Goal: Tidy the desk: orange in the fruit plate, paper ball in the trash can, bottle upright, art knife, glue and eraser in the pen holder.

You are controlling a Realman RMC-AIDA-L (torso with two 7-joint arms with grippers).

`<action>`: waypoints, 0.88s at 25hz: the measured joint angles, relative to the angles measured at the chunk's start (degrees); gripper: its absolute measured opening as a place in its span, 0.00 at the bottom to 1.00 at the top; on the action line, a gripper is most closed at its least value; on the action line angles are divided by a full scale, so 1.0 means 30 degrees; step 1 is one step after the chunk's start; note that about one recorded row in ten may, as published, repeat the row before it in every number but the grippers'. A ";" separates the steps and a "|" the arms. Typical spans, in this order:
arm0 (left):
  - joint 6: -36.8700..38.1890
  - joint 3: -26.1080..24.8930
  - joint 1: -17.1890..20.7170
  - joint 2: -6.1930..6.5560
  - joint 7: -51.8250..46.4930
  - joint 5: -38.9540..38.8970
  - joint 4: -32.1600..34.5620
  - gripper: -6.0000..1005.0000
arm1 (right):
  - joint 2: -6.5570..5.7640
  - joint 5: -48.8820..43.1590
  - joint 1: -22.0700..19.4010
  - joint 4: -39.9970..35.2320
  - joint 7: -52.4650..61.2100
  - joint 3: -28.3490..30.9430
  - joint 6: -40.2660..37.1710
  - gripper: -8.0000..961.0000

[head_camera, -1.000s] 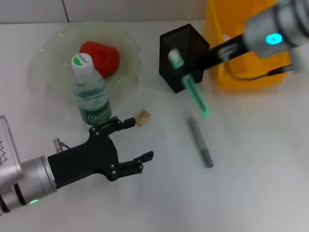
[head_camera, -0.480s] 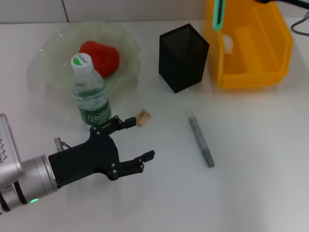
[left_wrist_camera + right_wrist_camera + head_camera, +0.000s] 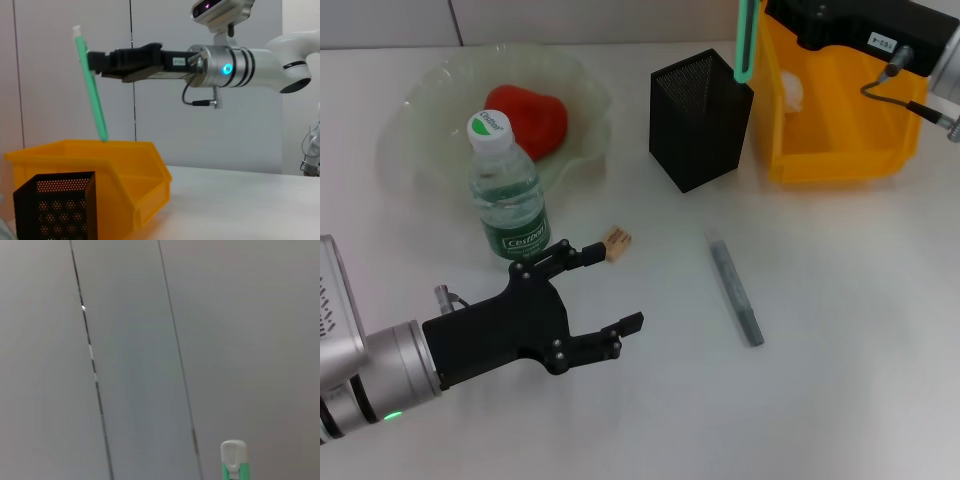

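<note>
Nearest, the left gripper (image 3: 603, 300) hovers low by the worktop's near left edge, fingers spread, holding nothing; idle as far as I can judge. Just past its upper finger lies the small tan eraser (image 3: 615, 241), w/ the bottle (image 3: 507, 192) already upright beside it. Toward the middle the grey glue stick (image 3: 735, 293) lies flat, well apart from both. Farther back on the left, the fruit plate (image 3: 410, 125) holds a red-orange fruit (image 3: 528, 118). At the far edge the right gripper (image 3: 100, 62) is clamped on the green art knife (image 3: 746, 42), held near-vertical, lower tip above the pen holder (image 3: 700, 120), approx over its side next to the yellow trash can (image 3: 840, 110). Step in hand: knife into holder. Next move prob needs the tip centred over the opening, then lowered before release; glue & eraser remain
</note>
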 joint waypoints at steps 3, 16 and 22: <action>0.0005 0.0000 0.0026 0.0001 0.0000 0.0001 0.0000 0.84 | 0.0144 0.0020 0.0233 0.0132 -0.1124 -0.0027 0.0863 0.17; 0.0030 0.0009 0.0059 0.0001 0.0001 0.0061 -0.0030 0.84 | 0.0368 0.0150 0.1694 0.1771 -0.1933 -0.0081 0.3119 0.17; 0.0058 0.0014 0.0125 0.0001 0.0001 0.0037 -0.0030 0.84 | 0.0703 0.0173 0.1735 0.1794 -0.1928 -0.1129 0.4195 0.17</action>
